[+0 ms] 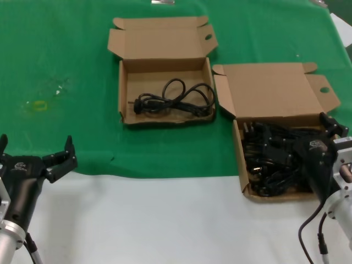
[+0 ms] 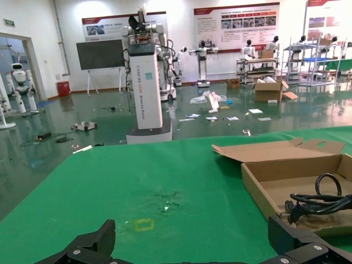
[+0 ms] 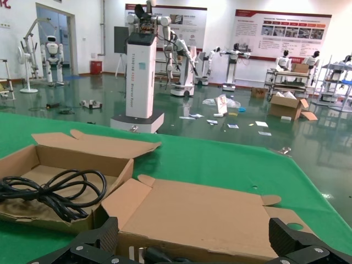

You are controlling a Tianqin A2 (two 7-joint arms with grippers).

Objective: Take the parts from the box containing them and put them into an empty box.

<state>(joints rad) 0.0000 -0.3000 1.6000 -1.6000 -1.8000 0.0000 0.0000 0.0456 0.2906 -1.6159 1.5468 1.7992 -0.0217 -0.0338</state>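
The right end effector point(image 1: 330, 129) hangs over the far side of the open brown cardboard box point(image 1: 275, 91) crammed with black rubber power cords point(image 1: 272, 157), its fingers spread wide and holding nothing. The second open cardboard box point(image 1: 165, 66), toward the middle of the green-covered worktop point(image 1: 66, 66), already has one looped black cord point(image 1: 176, 99) lying flat on its floor.

As I read it, the step in hand is picking the next cord from the heap. Done well, that means coming straight down on a loop that sits proud of the pile — not on a plug buried beneath others — and closing on a single bundle, then lifting slowly so tangled neighbours fall away before the carry across to the other box.

The left end effector point(image 1: 58, 159) waits near the front-left edge of the worktop, fingers apart and empty.

Much is hidden: the right arm covers the near side of the heap, the right wrist view shows little of the heap beyond the raised flap, and where one cord ends and another begins cannot be made out.
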